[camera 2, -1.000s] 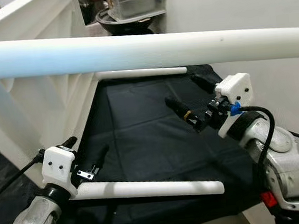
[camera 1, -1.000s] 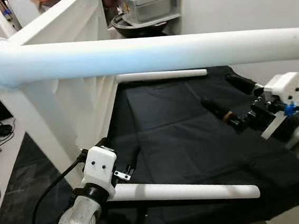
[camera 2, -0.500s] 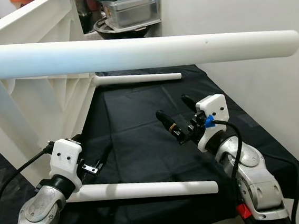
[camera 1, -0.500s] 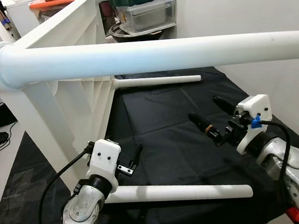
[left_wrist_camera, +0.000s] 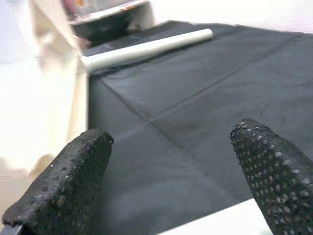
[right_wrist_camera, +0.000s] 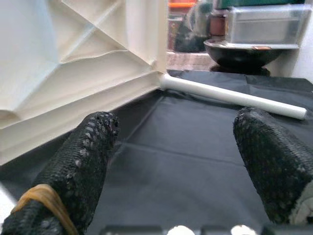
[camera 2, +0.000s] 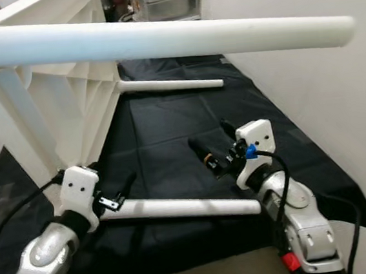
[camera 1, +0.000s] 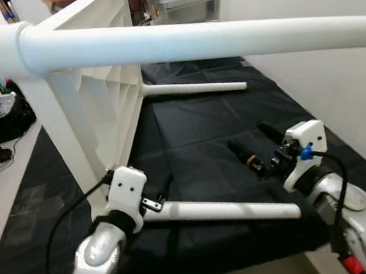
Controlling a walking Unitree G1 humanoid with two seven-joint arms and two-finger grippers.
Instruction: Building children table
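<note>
Left eye view: white table frame (camera 1: 93, 81) on its side, upper left; one leg (camera 1: 199, 39) fitted across top, another (camera 1: 194, 88) fitted at centre. Another fitted leg (camera 1: 229, 209) lies along black cloth (camera 1: 195, 129), lower centre. Left gripper (camera 1: 159, 194) beside its near end, fingers spread, not gripping.

Right eye view: right gripper (camera 2: 213, 148) centre, above near lower leg.

Wrist views: both grippers' fingers wide apart, empty.

Judgement: all four legs fitted.

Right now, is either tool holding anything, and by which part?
Nothing held. Left tool open at the fitted end of the near lower leg; right tool open over the cloth.
</note>
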